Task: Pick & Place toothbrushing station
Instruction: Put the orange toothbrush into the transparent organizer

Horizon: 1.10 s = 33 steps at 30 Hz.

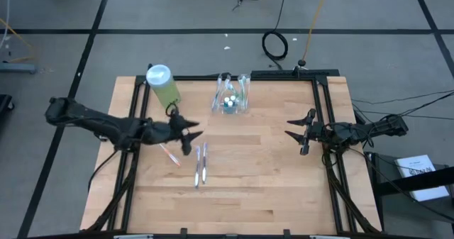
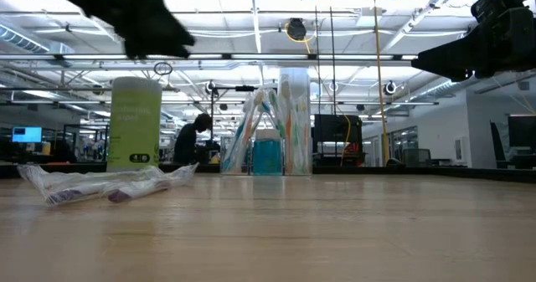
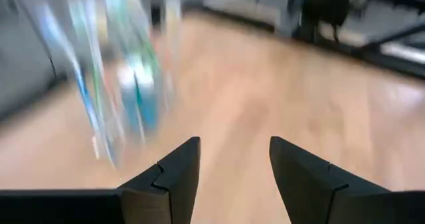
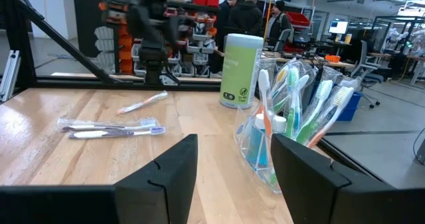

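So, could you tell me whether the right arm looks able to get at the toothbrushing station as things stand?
Probably yes. The right gripper is open and empty, and bare table lies between it and the toothbrushing station. The packaged toothbrushes and the green bottle sit farther off, out of the way.

Open workshop hall, grey floor.
Ceiling strip lights (image 2: 251, 14) lit; black floor lines (image 1: 213, 30); cable coil (image 1: 275, 45); people (image 4: 252, 14) at rear benches.

Both arms were built of dark, matte black segments. Each gripper, left (image 1: 196, 139) and right (image 1: 292, 134), was fitted with two black, wedge-shaped fingers (image 3: 174, 177), notched along the outer edges.
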Tool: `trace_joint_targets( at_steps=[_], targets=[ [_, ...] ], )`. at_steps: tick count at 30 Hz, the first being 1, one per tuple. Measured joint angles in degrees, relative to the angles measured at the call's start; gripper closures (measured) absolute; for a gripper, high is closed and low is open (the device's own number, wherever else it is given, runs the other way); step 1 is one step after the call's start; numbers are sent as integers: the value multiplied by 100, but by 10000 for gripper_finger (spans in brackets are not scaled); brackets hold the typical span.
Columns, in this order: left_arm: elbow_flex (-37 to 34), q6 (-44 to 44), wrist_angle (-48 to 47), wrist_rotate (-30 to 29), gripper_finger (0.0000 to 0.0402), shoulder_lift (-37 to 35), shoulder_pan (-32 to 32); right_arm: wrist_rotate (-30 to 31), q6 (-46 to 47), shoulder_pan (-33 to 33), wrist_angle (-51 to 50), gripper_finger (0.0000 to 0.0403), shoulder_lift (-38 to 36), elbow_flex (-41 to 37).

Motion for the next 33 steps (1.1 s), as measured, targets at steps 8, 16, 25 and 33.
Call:
trace_joint_targets(
  at_steps=[8, 16, 25, 33],
  targets=[
    [729, -4500, -3863, 619, 213, 160, -1062, 1, 0, 0, 0, 220, 0, 0],
    [418, -8924, -5294, 1459, 213, 729, -1569, -1, -2, 0, -2, 220, 0, 0],
    [-327, -10085, -5230, 2134, 213, 916, -1443, -1, 0, 0, -2, 220, 0, 0],
    [-667, -9992, -5241, 1915, 213, 880, -1067, -1, 0, -1, -3, 220, 0, 0]
  ],
)
